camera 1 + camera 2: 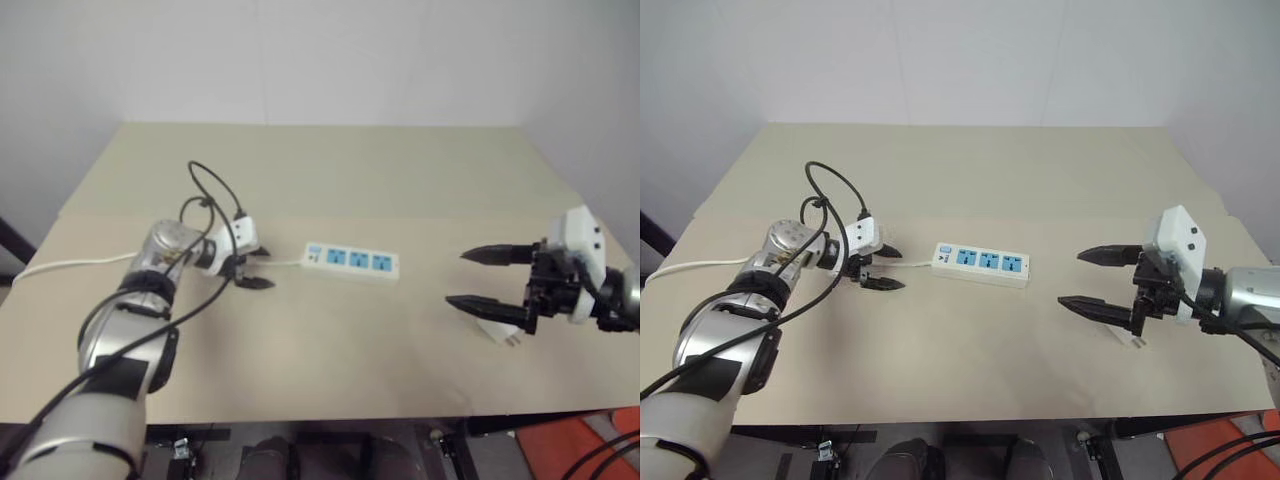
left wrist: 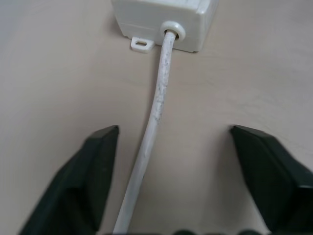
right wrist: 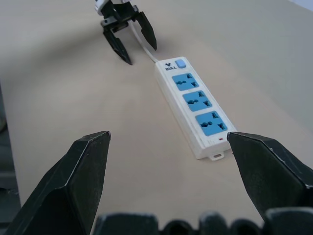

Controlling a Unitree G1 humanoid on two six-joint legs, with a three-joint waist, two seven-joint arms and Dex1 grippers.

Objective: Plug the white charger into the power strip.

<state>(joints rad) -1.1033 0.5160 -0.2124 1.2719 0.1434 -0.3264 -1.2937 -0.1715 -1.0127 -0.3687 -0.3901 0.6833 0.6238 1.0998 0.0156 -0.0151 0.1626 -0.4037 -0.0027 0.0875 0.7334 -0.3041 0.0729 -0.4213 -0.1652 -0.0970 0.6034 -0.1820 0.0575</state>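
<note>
1. White charger (image 1: 503, 331): lies on the table (image 1: 330, 180) under the spread, empty right gripper (image 1: 482, 278).
2. Power strip (image 1: 351, 260): mid-table; left gripper (image 2: 171, 147), spread, straddles its cord (image 2: 155, 112).
3. Risk: closing on the cord could drag the strip askew.

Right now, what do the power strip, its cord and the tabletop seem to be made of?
Power strip: apparently hard white plastic, smooth moulded edges, blue socket faces. Cord: probably rubbery white sheath, matte, faintly scuffed. Tabletop: smooth matte beige, perhaps laminate; hard to tell.
</note>
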